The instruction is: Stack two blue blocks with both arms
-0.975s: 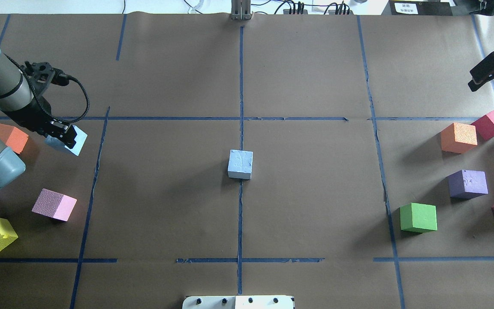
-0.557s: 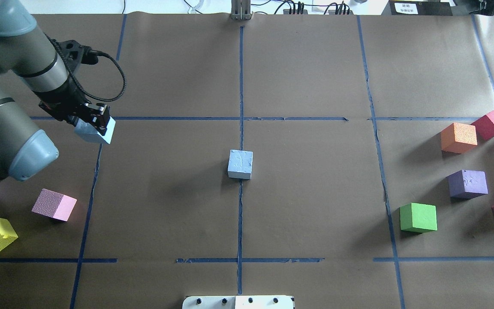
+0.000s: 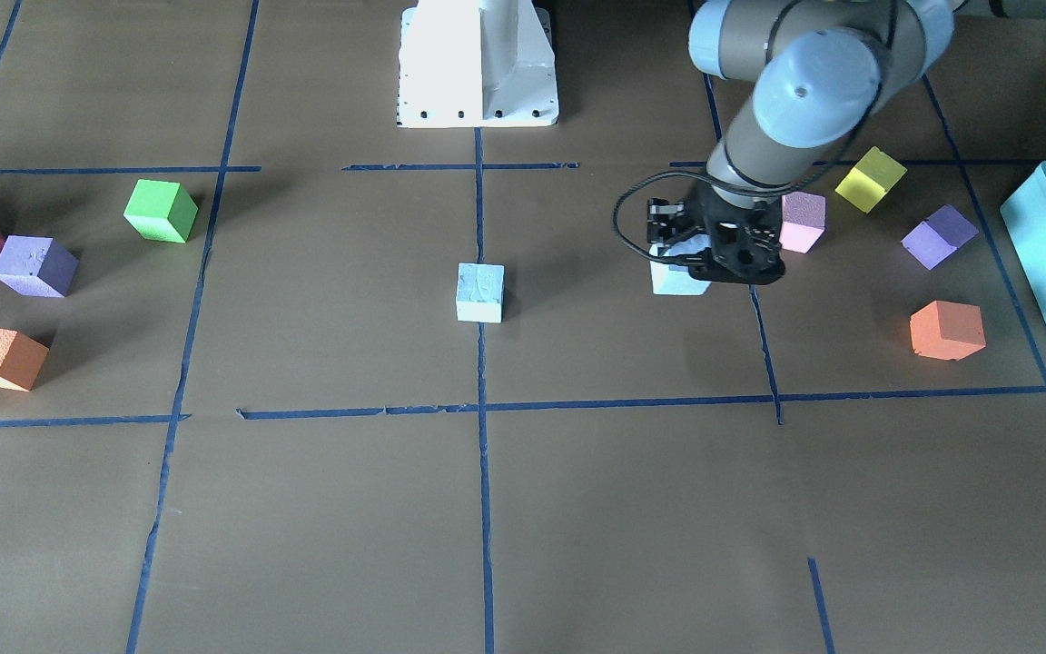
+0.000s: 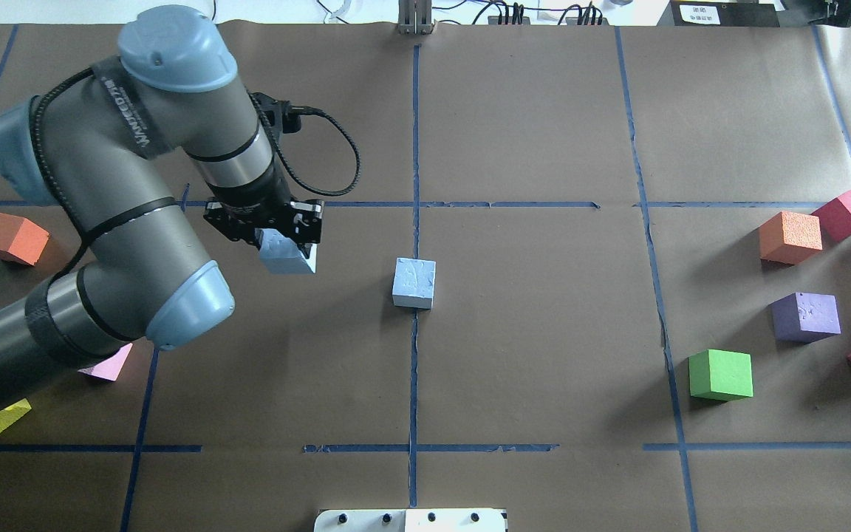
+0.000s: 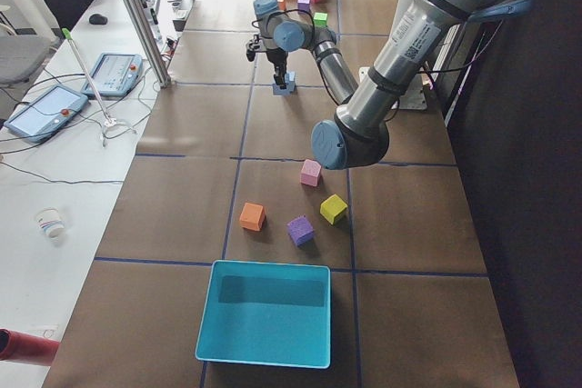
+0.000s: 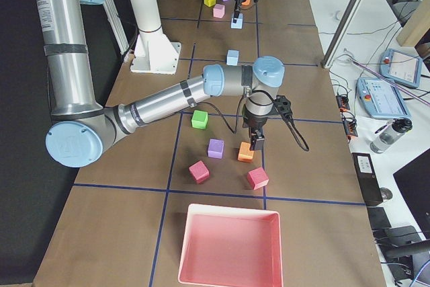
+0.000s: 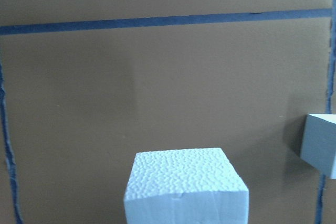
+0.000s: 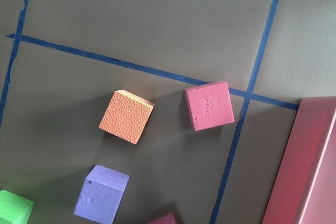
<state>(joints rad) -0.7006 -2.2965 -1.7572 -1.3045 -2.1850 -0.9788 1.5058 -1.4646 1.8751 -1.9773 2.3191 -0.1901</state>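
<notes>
Light is bright and even from overhead; ext. views are sharp. In the overhead view, soft shadows fall left of cubes on the tabletop (image 4: 544, 332), e.g. the green cube (image 4: 721, 374). Left wrist view is dimmer and slightly soft; blue block (image 7: 185, 184) at bottom centre looks washed pale.

1. Bench (image 4: 529, 355): brown, dark blue tape grid.
2. Centre blue block (image 4: 414, 282): pale sky-blue, pitted.
3. Held blue block (image 4: 289, 256), left of it: same pale blue, pebbled.
4. Right of centre block: green cube (image 4: 721, 374), purple cube (image 4: 806, 316), orange cube (image 4: 790, 236).
</notes>
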